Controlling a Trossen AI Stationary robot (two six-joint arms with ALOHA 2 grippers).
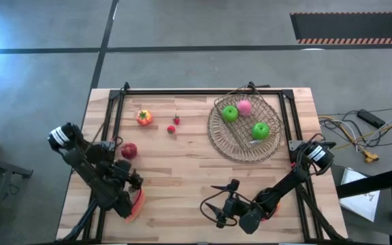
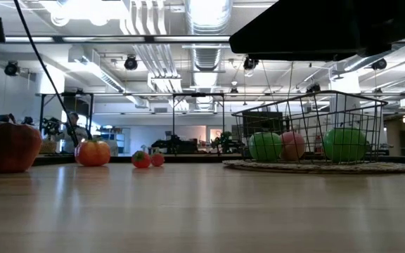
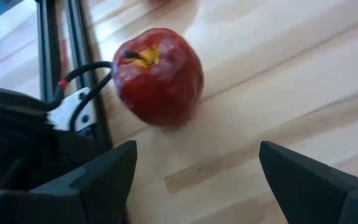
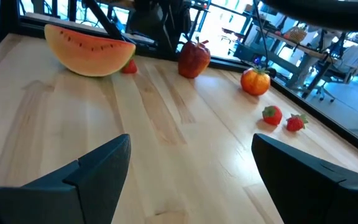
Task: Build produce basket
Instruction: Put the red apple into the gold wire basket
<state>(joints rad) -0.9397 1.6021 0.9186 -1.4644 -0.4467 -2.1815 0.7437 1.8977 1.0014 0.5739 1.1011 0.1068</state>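
The basket [image 1: 245,131] near the counter's [image 1: 182,184] far right corner holds 3 fruits, while the left end effector [image 3: 194,180], open and empty, faces the red apple [image 1: 128,150] by the left edge, likely light, rigid, smooth, best pinched across its middle.

Left arm comes in from 9 o'clock, folded low along the table's near-left edge, left gripper [image 1: 126,169] pointing toward 12 with fingers [image 3: 104,171] spread wide, nothing between them. Right arm enters from 3 o'clock, elbow bent near the near-right edge, forearm running toward 9. Right gripper [image 1: 218,203] sits low at about 6 o'clock on the table, fingers [image 4: 98,165] apart and empty.
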